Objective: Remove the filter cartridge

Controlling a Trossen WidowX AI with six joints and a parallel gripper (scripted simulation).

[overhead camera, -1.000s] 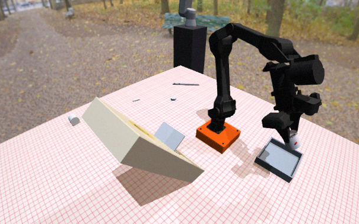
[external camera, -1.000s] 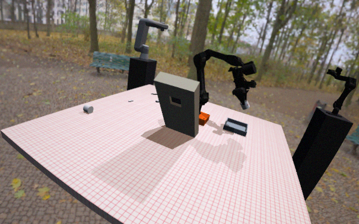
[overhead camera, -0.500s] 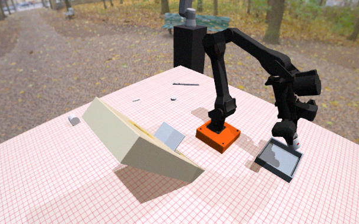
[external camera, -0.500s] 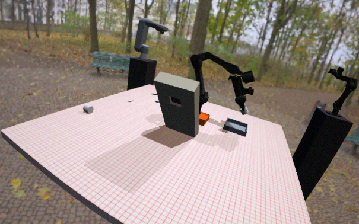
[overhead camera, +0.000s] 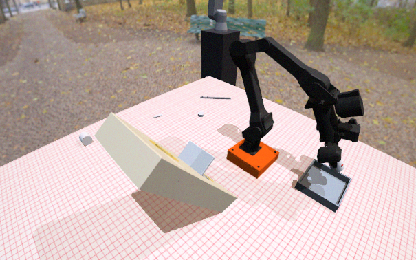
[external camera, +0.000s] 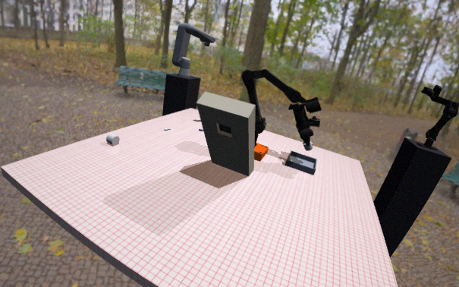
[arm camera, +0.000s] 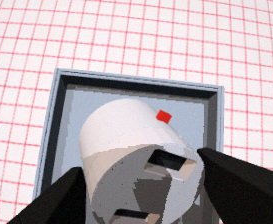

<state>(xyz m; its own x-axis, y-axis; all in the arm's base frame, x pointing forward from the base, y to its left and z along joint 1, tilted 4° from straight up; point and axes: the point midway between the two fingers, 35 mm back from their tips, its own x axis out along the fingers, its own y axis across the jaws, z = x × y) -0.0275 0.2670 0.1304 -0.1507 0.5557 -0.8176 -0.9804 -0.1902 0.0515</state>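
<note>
The white round cartridge (overhead camera: 340,166) (external camera: 308,147) (arm camera: 122,125) has a small red mark on its side and two slots on its grey face in the wrist view. My gripper (overhead camera: 334,164) (external camera: 307,143) (arm camera: 140,167) is shut on the cartridge, with one finger on each side. It holds the cartridge above the tray (overhead camera: 315,199) (external camera: 300,167) (arm camera: 137,83), near its far side in the top view. The gap to the tray floor is hard to judge. The service panel (overhead camera: 183,186) (external camera: 236,148) leans on the table, its front face turned mostly away from the top and exterior views.
A pale blue plate (overhead camera: 196,158) stands by the panel's front. The orange arm base (overhead camera: 253,159) (external camera: 261,151) is between panel and tray. A loose grey-white cylinder (overhead camera: 86,139) (external camera: 113,140), a dark rod (overhead camera: 215,98) and a small round piece (overhead camera: 201,115) lie farther off.
</note>
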